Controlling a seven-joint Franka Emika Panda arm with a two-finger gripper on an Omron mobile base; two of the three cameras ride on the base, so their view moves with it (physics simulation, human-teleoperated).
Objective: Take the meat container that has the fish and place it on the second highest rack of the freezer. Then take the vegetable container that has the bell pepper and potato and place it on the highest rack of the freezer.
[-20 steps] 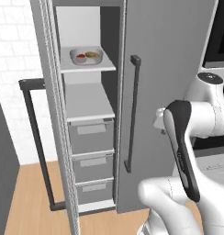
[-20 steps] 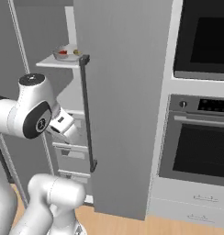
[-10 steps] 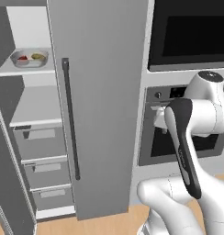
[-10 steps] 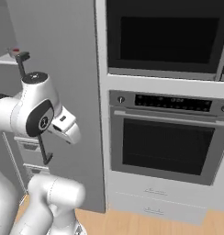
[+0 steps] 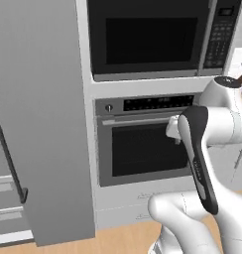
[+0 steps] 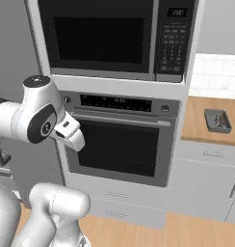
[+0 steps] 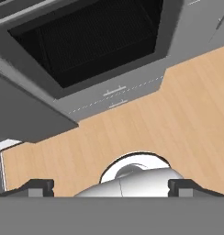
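Wooden counter (image 6: 199,126) right of the oven. A grey container (image 6: 216,120) sits on it (contents unclear).

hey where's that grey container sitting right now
In the right base view, the grey container sits on the wooden counter at the right, beside the wall oven and below the white tile wall.

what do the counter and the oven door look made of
Counter: looks like wood, matte warm brown top with no gloss. Oven door: dark, smooth window, likely glass, set in a grey frame that reads as brushed metal; being rendered, that stays a guess.
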